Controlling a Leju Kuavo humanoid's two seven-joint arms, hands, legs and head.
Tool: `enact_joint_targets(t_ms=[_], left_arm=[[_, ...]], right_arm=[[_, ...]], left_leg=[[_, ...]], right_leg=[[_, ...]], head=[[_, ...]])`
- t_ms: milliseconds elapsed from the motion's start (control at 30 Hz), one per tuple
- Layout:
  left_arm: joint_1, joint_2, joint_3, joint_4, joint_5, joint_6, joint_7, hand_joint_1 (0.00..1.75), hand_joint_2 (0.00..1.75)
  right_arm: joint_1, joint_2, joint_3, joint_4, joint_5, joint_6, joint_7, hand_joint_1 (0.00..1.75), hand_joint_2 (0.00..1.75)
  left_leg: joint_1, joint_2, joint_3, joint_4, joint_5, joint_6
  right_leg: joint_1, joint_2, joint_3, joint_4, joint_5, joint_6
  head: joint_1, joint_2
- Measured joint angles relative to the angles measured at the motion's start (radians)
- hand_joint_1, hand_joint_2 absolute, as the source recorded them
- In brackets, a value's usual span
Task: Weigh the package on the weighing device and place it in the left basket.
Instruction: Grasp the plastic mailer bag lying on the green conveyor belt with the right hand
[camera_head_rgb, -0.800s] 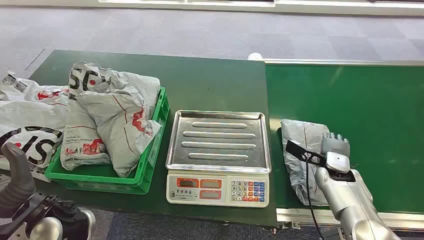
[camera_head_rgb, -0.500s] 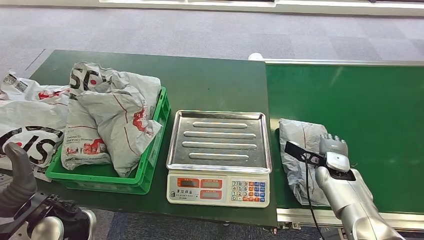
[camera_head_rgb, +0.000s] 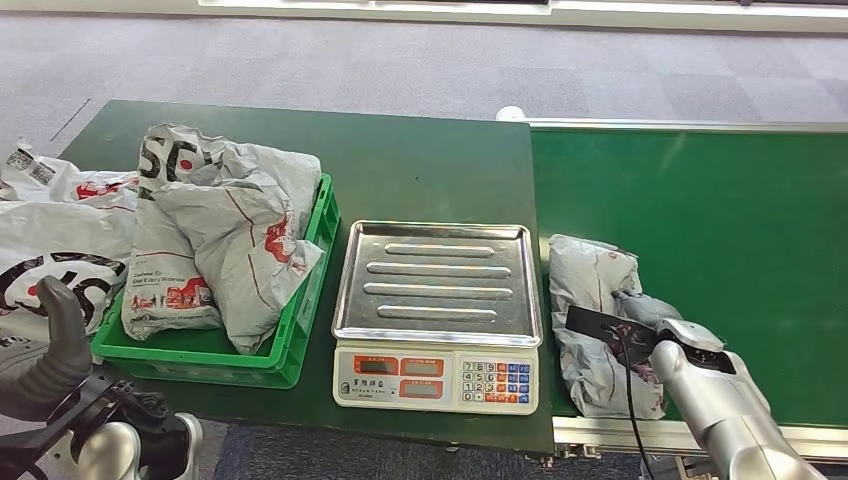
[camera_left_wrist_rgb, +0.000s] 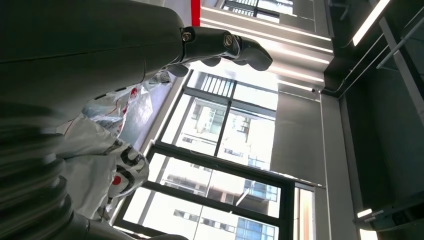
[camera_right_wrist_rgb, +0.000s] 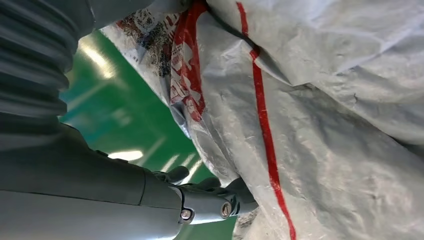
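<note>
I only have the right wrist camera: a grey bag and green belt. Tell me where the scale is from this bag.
Observer: The scale stands just left of the package under the right hand, on the dark table beside the belt.
Operator: Report what's on its tray.
Observer: Nothing; the steel tray is bare.
Operator: Now describe the basket.
Observer: The green basket sits left of the scale, already heaped with grey bags.

The package (camera_head_rgb: 600, 330) lies under the right hand's (camera_head_rgb: 640, 308) fingertips.
</note>
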Motion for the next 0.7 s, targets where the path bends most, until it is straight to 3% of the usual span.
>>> enact_joint_targets(t_ms=[200, 333, 700], left_arm=[[-0.031, 0.002, -0.007, 0.025, 0.011, -0.007, 0.0, 0.0, 1.75], [-0.046, 0.004, -0.01, 0.034, 0.017, -0.01, 0.0, 0.0, 1.75], [-0.055, 0.004, -0.012, 0.038, 0.019, -0.01, 0.0, 0.0, 1.75]], right_arm=[[0.04, -0.041, 0.1, -0.083, -0.108, 0.035, -0.001, 0.03, 1.75], [0.068, -0.064, 0.153, -0.135, -0.159, 0.035, -0.009, 1.75, 1.75], [0.118, -0.105, 0.215, -0.261, -0.21, 0.007, 0.024, 1.75, 1.75]], left_leg=[[0.0, 0.0, 0.001, 0.0, 0.0, 0.0], [0.0, 0.0, 0.001, 0.0, 0.0, 0.0], [0.0, 0.001, 0.001, 0.0, -0.001, 0.0]], right_leg=[[0.0, 0.001, 0.001, 0.0, 0.0, 0.0], [0.001, 0.001, 0.001, 0.0, 0.0, 0.0], [0.0, 0.001, 0.001, 0.0, 0.0, 0.0]], head=[[0.0, 0.0], [0.0, 0.0], [0.0, 0.0]])
